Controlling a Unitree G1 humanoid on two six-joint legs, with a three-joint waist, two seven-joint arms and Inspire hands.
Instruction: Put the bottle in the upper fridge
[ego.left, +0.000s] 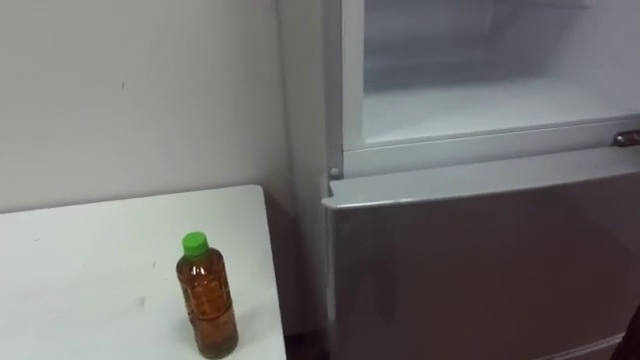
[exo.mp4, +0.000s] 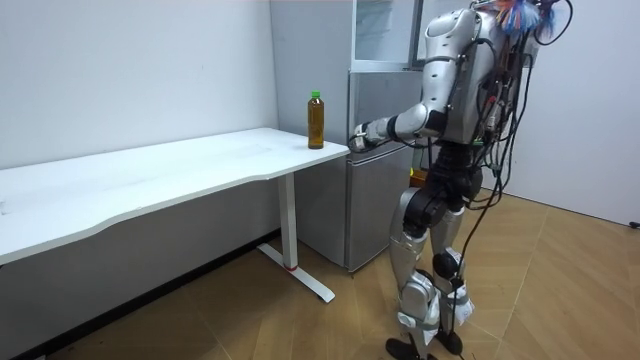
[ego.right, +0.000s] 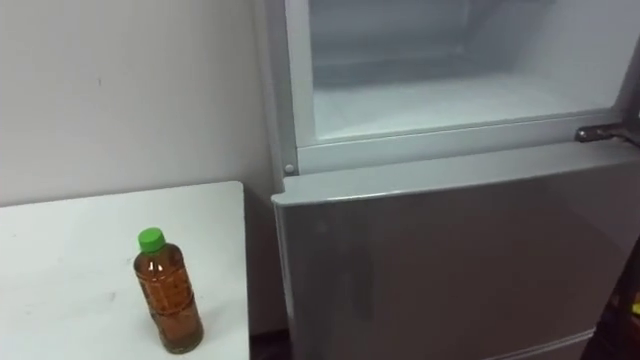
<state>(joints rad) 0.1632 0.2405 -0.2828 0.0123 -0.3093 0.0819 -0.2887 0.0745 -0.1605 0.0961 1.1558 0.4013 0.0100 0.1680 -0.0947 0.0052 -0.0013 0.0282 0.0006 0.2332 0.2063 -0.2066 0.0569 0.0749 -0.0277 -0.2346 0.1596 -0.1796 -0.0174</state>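
Grey and big, the fridge (exo.mp4: 372, 180) stands right in front of the robot. Its upper part (ego.left: 470, 100) is open and white inside. The lower door (ego.left: 480, 260) is shut. The white desk (ego.left: 90, 250) stands on the left, just beside the fridge. The robot's left hand (exo.mp4: 365, 133) reaches out in front of the fridge, near the desk's end. I cannot tell if its fingers are straight or curled. The bottle (ego.left: 207, 300) is brown with a green cap (ego.left: 194, 241). It stands upright on the desk, close to the right edge, apart from the hand.

The bottle is tall and thin, so a bump from the hand could tip it. Then it could roll off that edge to the floor (exo.mp4: 250, 320). It looks smooth, so a weak hold could let it slip. On the way up, it could hit the ledge (ego.left: 480, 150) under the open part.
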